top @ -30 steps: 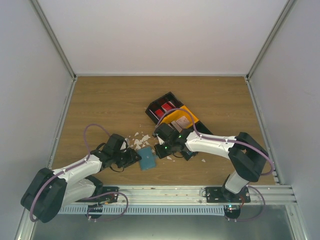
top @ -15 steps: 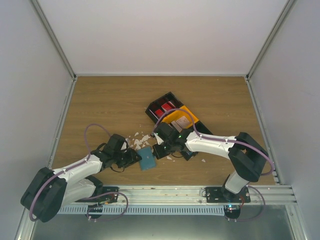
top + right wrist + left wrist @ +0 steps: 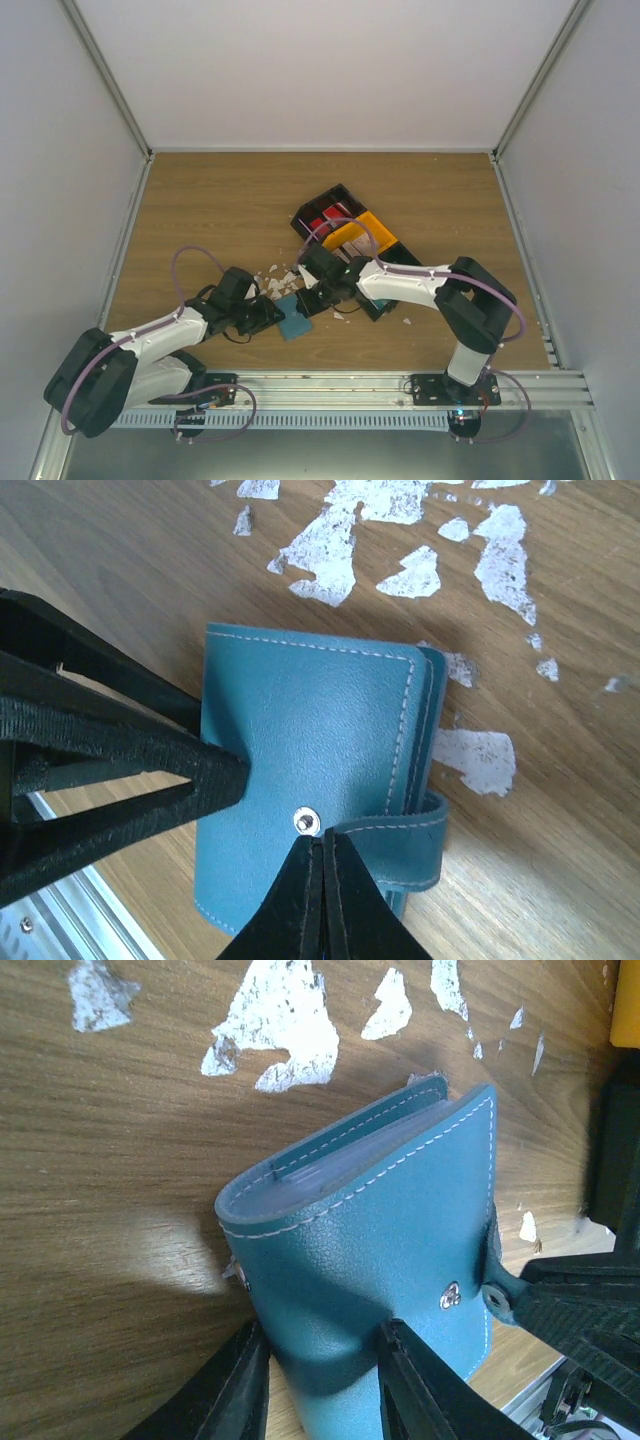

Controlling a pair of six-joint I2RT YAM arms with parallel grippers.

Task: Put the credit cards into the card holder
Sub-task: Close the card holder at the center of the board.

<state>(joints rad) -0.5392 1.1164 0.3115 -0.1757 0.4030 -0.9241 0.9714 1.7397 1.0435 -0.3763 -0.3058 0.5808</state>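
The card holder (image 3: 295,322) is a closed teal wallet lying on the wooden table. In the left wrist view my left gripper (image 3: 320,1385) is part open around the card holder (image 3: 380,1230), one finger on each face of its near end. My right gripper (image 3: 325,845) is shut, and its tips pinch the end of the strap (image 3: 425,840) just beside the metal stud (image 3: 306,822). From above, the left gripper (image 3: 268,316) and the right gripper (image 3: 308,302) meet at the wallet. Red credit cards (image 3: 322,216) lie in a black tray behind them.
White paper scraps (image 3: 280,280) litter the wood just behind the wallet. The black tray (image 3: 340,192) with an orange section (image 3: 368,226) stands diagonally at mid-table. A metal rail (image 3: 350,382) runs along the near edge, with grey walls on both sides.
The right gripper has moved left onto the wallet and closed on the strap end. The left gripper has closed a little around the wallet.
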